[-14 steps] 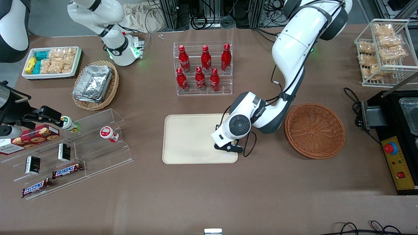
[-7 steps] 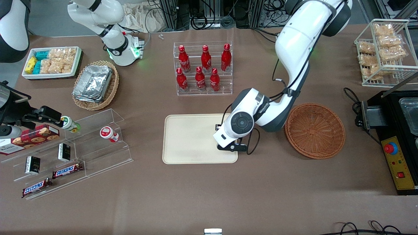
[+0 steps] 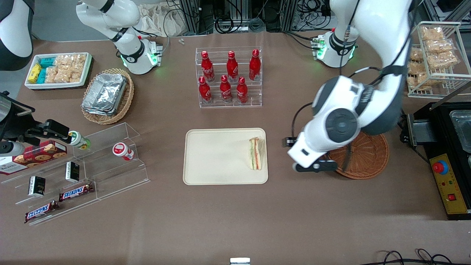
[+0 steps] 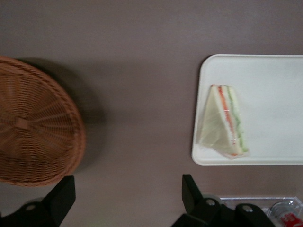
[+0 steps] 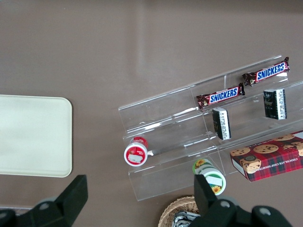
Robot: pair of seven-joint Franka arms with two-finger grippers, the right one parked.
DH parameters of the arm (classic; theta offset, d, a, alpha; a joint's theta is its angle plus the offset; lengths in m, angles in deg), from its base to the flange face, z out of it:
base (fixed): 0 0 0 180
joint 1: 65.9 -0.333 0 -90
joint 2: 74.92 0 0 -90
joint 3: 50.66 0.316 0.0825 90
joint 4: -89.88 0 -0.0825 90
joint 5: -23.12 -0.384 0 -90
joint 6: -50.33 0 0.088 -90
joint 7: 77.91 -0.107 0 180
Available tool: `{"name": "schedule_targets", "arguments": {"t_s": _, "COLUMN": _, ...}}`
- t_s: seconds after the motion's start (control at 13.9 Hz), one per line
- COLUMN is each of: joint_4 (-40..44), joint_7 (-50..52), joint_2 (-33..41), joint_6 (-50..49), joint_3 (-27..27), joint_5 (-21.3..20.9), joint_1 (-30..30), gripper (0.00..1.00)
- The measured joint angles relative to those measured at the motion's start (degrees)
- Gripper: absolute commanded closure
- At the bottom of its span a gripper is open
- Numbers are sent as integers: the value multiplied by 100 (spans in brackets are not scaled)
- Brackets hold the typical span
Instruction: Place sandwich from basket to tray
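Observation:
The sandwich [image 3: 256,153] lies on the cream tray [image 3: 217,156], at the tray's end nearest the basket; in the left wrist view the sandwich [image 4: 222,122] lies flat on the tray [image 4: 270,85] with its green and orange-pink layers showing. The reddish-brown wicker basket [image 3: 364,162] has nothing visible in it, and the arm covers part of it; it also shows in the left wrist view [image 4: 33,127]. My left gripper [image 3: 312,167] hangs high above the bare table between tray and basket. In the left wrist view the gripper [image 4: 127,194] is open and empty, its fingers [image 4: 190,189] wide apart.
A clear rack of red bottles [image 3: 229,77] stands farther from the camera than the tray. An acrylic stepped stand with snack bars [image 3: 79,173] lies toward the parked arm's end. A black control box [image 3: 447,176] and a wire rack of packets [image 3: 434,55] stand toward the working arm's end.
The gripper has let go of the sandwich, which now lies on the tray. The left arm has risen and swung away from the tray toward the basket.

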Motion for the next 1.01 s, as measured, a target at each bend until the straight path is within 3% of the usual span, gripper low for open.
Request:
{"name": "schedule_targets", "arguments": {"t_s": 0.43, "joint_4": -86, "joint_7": -1645, "joint_2": 722, "joint_6": -611, "joint_3": 20, "joint_5": -365, "joint_1": -1134, "gripper": 0}}
{"name": "schedule_targets", "arguments": {"t_s": 0.58, "joint_4": -107, "joint_7": -1838, "joint_2": 928, "joint_6": -698, "joint_3": 22, "joint_5": -572, "joint_1": -1395, "gripper": 0}}
{"name": "schedule_targets", "arguments": {"t_s": 1.01, "joint_4": 222, "joint_7": -1866, "joint_2": 1212, "joint_6": -1071, "joint_3": 17, "joint_5": -587, "joint_1": -1873, "gripper": 0}}
